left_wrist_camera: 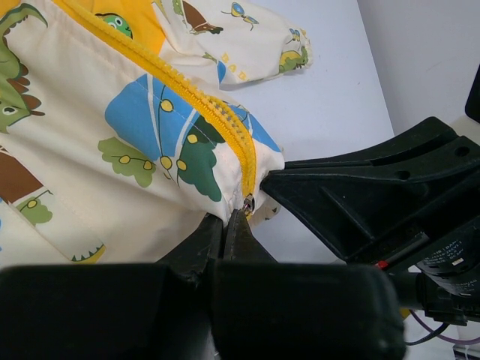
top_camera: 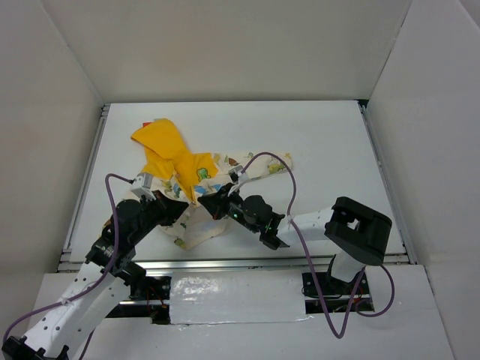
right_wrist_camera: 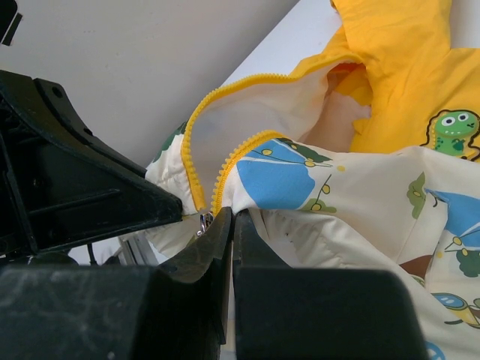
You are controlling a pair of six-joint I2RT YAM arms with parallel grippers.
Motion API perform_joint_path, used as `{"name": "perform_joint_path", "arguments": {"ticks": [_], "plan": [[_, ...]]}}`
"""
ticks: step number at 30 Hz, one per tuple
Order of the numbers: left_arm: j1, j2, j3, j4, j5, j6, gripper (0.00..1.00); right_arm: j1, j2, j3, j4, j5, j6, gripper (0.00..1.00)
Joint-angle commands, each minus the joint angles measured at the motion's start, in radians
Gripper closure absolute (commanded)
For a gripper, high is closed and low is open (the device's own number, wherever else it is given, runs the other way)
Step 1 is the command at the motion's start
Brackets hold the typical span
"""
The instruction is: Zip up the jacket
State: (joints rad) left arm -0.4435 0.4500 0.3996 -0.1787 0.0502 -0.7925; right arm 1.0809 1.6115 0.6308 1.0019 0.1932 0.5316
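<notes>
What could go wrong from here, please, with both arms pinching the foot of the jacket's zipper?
The small metal zipper pull sits at the tips of the right fingers and could slip out. The left fingers pinch close by; they may collide. Loose cream dinosaur-print jacket fabric beside the yellow zipper teeth could snag.

- The jacket (top_camera: 196, 174) lies crumpled on the tabletop (top_camera: 322, 142), left of centre, with its hood toward the far side.
- The hood (top_camera: 159, 141) is bright yellow; the cream body is printed with dinosaurs, and one sleeve (top_camera: 264, 165) stretches rightward.
- The yellow zipper (right_wrist_camera: 196, 142) gapes open, its tracks meeting at the silver slider (right_wrist_camera: 202, 222) by the hem.
</notes>
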Motion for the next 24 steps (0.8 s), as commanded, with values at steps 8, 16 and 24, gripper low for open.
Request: {"name": "perform_joint_path", "arguments": {"ticks": [8,16,24], "plan": [[0.003,0.007,-0.016,0.087,0.033,-0.016,1.0,-0.015,-0.002,0.029,0.075,-0.024,0.005,1.0],[0.003,0.004,-0.019,0.087,0.036,-0.016,1.0,-0.026,-0.005,0.033,0.07,-0.035,0.007,1.0],[0.003,0.001,-0.03,0.087,0.039,-0.017,1.0,-0.038,-0.007,0.033,0.066,-0.052,0.008,1.0]]}}
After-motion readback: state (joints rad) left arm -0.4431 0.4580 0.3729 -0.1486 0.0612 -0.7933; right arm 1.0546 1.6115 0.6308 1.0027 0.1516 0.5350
